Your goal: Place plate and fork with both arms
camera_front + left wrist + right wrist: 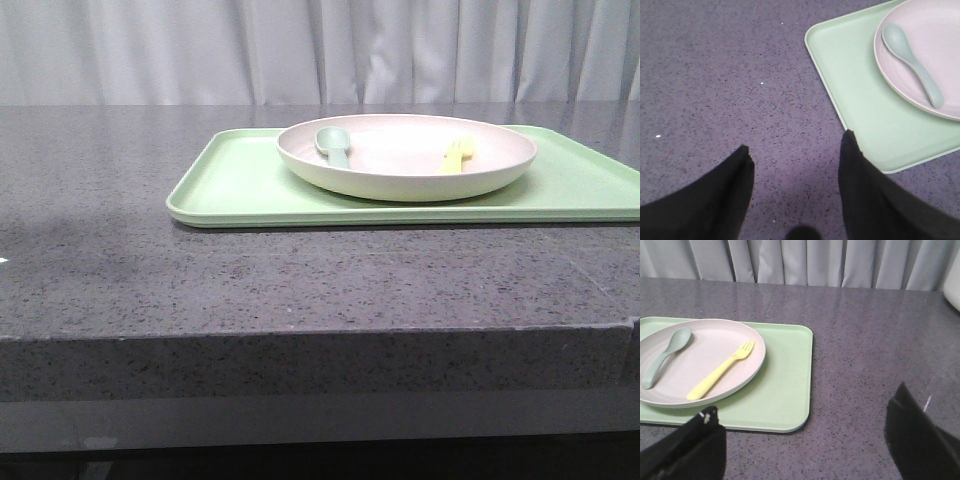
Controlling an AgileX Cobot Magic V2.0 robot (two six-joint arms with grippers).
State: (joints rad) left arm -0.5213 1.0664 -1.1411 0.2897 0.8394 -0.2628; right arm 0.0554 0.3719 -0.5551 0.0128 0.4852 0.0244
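Observation:
The off-white plate (405, 165) sits on a light-green tray (240, 185) at the middle right of the grey table. The yellow fork (458, 155) lies inside the plate on its right, a grey-green spoon (334, 146) on its left. No gripper shows in the front view. In the left wrist view my left gripper (796, 145) is open and empty above bare table beside the tray's corner (855, 95); plate (940, 30) and spoon (912, 62) show there. In the right wrist view my right gripper (805, 405) is open and empty, near the tray's other end (785, 390); plate (700, 355) and fork (722, 370) lie beyond it.
The table's front edge (320, 335) runs across the front view. A pale curtain (320, 50) hangs behind the table. The tray runs off the right side of the front view. A white object's edge (954, 290) shows at the far side of the right wrist view.

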